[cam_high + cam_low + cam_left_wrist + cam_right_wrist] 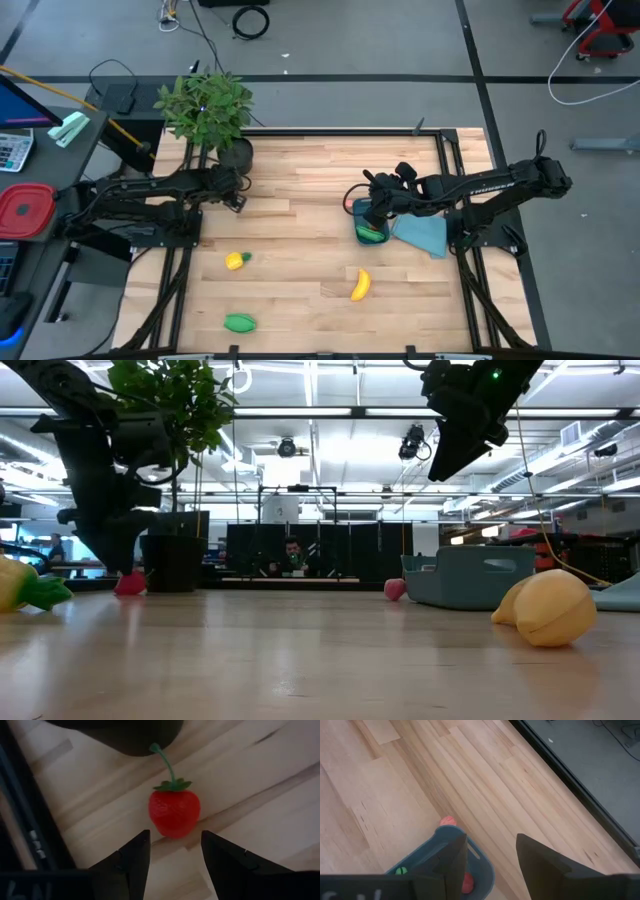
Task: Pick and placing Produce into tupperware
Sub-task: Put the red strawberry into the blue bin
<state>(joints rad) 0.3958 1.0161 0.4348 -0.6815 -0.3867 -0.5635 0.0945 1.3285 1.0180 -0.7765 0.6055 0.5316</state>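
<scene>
The left gripper (172, 851) is open, with the red strawberry (174, 812) just ahead between its fingertips (picking step); next it must advance and close. The right gripper (490, 855), also open, hangs above the tupperware (445, 857).

We see two arms built of matte black, boxy links joined by rounded joints. The right arm (500, 188) carries white lettering along its long link, too small for us to read with certainty. The left arm (140, 195) shows dark links. Black cables loop beside the joints of each arm. The left pincer (175, 857) has two dark, flat-faced fingers with chamfered tips. The right pincer (490, 857) has the same dark angular fingers (542, 860). From the low view, a small green light glows on one arm's housing (493, 374).
</scene>
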